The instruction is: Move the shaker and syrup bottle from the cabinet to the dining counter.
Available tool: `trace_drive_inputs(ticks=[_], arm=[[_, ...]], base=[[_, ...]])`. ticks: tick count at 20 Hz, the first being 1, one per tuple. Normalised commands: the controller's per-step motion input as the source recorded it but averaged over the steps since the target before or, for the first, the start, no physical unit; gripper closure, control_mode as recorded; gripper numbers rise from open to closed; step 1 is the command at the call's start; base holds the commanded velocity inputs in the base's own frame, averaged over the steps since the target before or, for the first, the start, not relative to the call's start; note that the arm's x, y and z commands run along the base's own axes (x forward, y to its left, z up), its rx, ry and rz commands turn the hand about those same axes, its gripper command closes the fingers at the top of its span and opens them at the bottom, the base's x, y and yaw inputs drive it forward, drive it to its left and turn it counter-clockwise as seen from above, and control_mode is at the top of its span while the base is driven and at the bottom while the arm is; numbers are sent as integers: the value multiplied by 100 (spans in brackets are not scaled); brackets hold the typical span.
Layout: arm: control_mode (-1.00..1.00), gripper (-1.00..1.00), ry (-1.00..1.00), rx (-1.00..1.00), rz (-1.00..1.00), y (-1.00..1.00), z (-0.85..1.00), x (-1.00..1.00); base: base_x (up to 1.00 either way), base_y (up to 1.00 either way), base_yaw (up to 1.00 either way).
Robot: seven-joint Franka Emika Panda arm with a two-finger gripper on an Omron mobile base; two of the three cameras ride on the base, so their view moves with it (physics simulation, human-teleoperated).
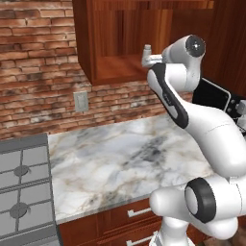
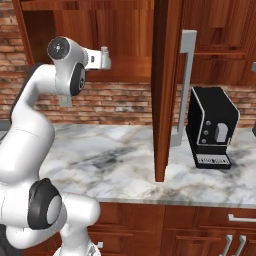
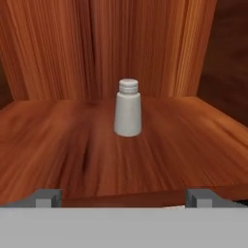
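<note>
The shaker (image 3: 128, 109), a small pale cylinder with a ribbed cap, stands upright in the middle of the cabinet (image 3: 58, 145) shelf. My gripper (image 3: 125, 197) is open at the shelf's front edge, short of the shaker, with its fingertips (image 3: 47, 196) spread wide and nothing between them. From the base views the hand (image 1: 145, 55) (image 2: 105, 54) reaches into the open wall cabinet (image 1: 110, 43). The cabinet door (image 2: 165, 85) stands swung out, its silver bar handle to the right. The syrup bottle is hidden. The dining counter is out of view.
A black coffee machine (image 2: 212, 127) (image 1: 211, 96) sits on the marble kitchen countertop (image 1: 120, 163) to the right. The stove (image 1: 21, 187) lies at the left. The open door's lower edge hangs above the countertop (image 2: 115, 155). Drawers (image 2: 220, 225) run below.
</note>
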Motion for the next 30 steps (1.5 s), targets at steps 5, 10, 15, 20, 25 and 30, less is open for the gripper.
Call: trace_drive_inputs(ticks=[5,10,15,20,25,30], arm=[[-100,-100,0,0,0,-8,11,41],[-100,-100,0,0,0,-7,2,39],[-100,-100,0,3,0,-1,0,41],[-100,-100,0,7,1,0,0,30],[-100,-100,1,8,2,-1,0,28],[-100,-100,1,6,5,0,-5,19]], base=[[0,0,0],[0,0,0],[0,0,0],[0,0,0],[0,0,0],[0,0,0]])
